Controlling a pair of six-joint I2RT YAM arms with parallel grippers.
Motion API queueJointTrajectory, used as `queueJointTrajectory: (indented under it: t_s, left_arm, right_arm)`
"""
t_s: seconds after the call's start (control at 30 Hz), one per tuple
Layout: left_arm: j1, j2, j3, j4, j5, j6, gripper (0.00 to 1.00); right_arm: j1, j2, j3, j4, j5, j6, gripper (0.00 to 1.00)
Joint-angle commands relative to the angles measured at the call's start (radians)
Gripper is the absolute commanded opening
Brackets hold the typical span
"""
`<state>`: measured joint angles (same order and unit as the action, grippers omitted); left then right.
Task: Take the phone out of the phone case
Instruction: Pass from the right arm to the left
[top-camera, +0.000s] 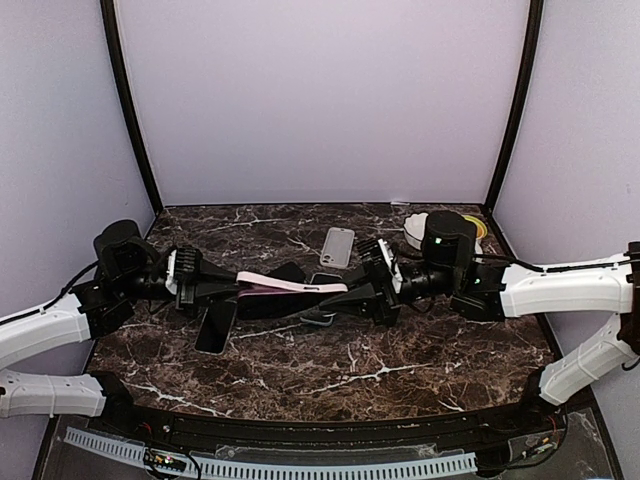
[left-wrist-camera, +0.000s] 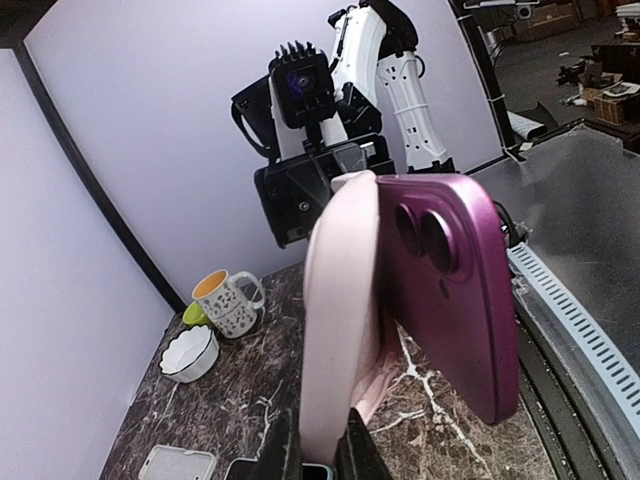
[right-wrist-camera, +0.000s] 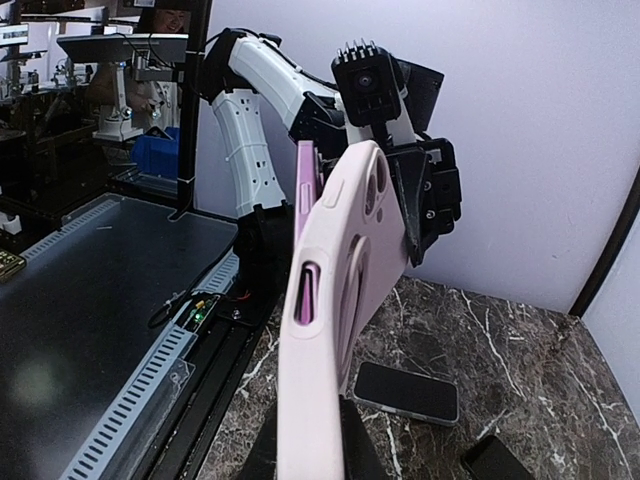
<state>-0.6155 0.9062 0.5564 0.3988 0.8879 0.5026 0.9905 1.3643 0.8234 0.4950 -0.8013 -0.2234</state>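
We found the left gripper clamped on one end of the matte pink, round-cornered phone case, the right gripper clamped on the other. The glossy magenta phone, twin lenses showing, stood partly clear of it above the middle of the dark, veined marble-patterned tabletop.

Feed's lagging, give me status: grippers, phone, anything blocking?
Status: left gripper, right gripper shut on phone case, held aloft; phone splayed out at left end; spare phone on table below, not blocking.
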Motion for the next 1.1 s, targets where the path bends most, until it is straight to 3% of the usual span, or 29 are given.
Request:
queueJointTrajectory:
  t_s: [0.0,0.1,0.23,0.43,0.57,0.8,1.07]
  left_arm:
    - [0.004,0.007,0.021,0.011,-0.228,0.075,0.06]
    - [0.005,-0.015,0.025,-0.071,-0.198,0.141,0.33]
    - [0.003,-0.054,0.039,-0.216,-0.162,0.295,0.49]
    - [0.004,-0.086,0.041,-0.316,-0.276,0.399,0.52]
    - [0.005,-0.094,0.053,-0.369,-0.312,0.428,0.47]
    - [0.008,-0.096,0.038,-0.279,-0.018,0.322,0.46]
    - [0.007,-0.037,0.006,-0.057,0.116,0.088,0.47]
  right_arm:
    - [0.072,-0.012,0.05,0.016,-0.127,-0.009,0.0]
    - [0.069,-0.042,0.038,-0.03,-0.013,-0.09,0.0]
    - [0.033,-0.079,0.032,-0.112,0.161,-0.178,0.0]
    - [-0.052,-0.163,0.016,-0.242,0.23,-0.267,0.0]
    - [-0.079,-0.207,-0.004,-0.264,0.299,-0.304,0.0]
    - [-0.07,-0.189,0.002,-0.255,0.317,-0.341,0.0]
    - [-0.018,-0.118,0.033,-0.241,0.354,-0.411,0.0]
